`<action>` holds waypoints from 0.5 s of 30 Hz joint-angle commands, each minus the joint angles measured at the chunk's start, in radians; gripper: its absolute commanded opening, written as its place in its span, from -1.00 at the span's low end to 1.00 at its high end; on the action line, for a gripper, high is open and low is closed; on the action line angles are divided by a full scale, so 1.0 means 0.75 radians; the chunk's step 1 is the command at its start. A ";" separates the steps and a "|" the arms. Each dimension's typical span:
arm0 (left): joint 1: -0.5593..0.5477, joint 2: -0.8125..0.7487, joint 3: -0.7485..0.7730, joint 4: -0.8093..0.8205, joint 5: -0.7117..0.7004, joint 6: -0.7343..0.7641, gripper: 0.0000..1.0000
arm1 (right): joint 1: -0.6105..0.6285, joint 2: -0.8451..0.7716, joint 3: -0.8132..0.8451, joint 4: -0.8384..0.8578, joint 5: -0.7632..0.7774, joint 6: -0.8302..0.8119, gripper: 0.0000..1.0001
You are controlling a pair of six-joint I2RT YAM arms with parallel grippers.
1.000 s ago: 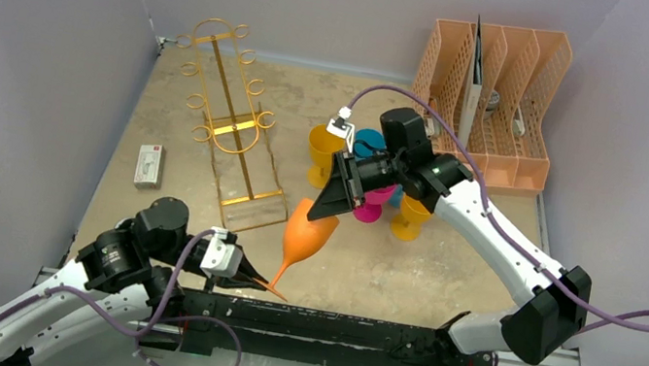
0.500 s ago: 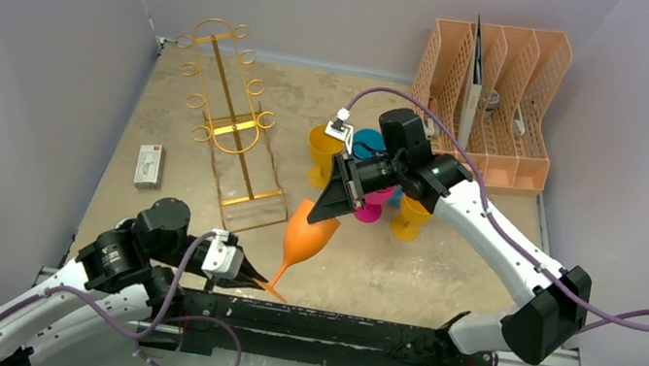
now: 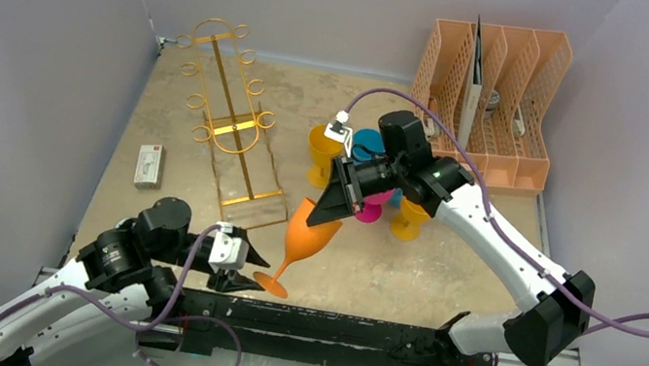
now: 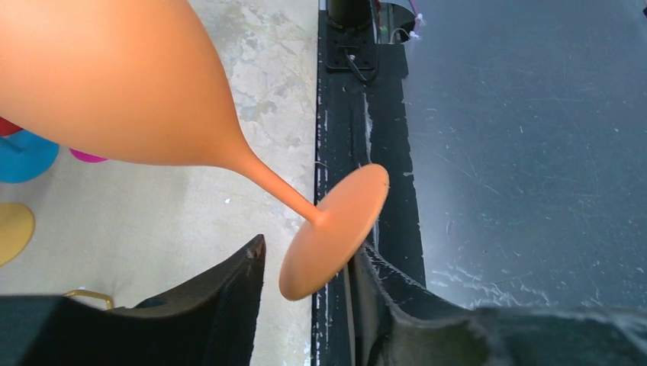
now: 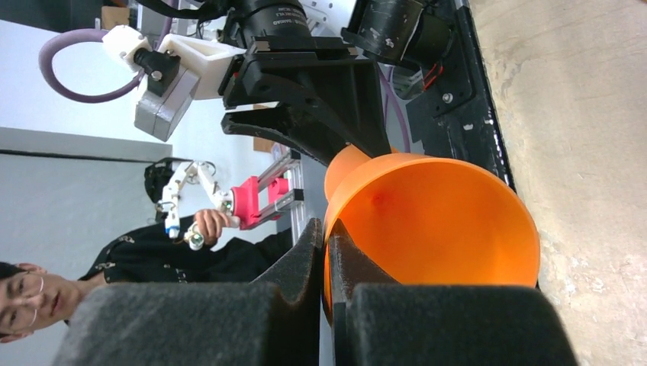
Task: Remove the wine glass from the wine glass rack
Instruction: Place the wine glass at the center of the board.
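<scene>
An orange plastic wine glass (image 3: 308, 233), with a wide bowl, thin stem and round foot, hangs tilted over the near part of the bench (image 3: 385, 271). Its foot is lowest, and it is well apart from the gold wire wine glass rack (image 3: 229, 129) standing at the back left. The right arm reaches in from the right, its claw (image 3: 328, 211) clamped on the bowl's rim. The left arm lies folded low; its claw (image 3: 244, 267) stands apart, fingers either side of the foot.
</scene>
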 commanded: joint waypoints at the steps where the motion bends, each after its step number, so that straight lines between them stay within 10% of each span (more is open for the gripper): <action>1: 0.008 -0.010 0.027 0.081 -0.045 -0.024 -0.16 | 0.012 -0.037 0.013 -0.040 0.053 -0.037 -1.00; 11: 0.009 -0.014 0.041 0.059 -0.107 -0.028 0.02 | 0.014 -0.054 0.024 -0.128 0.198 -0.095 -1.00; 15: 0.009 -0.032 0.051 0.038 -0.206 -0.044 0.48 | 0.029 -0.074 0.053 -0.253 0.425 -0.202 -1.00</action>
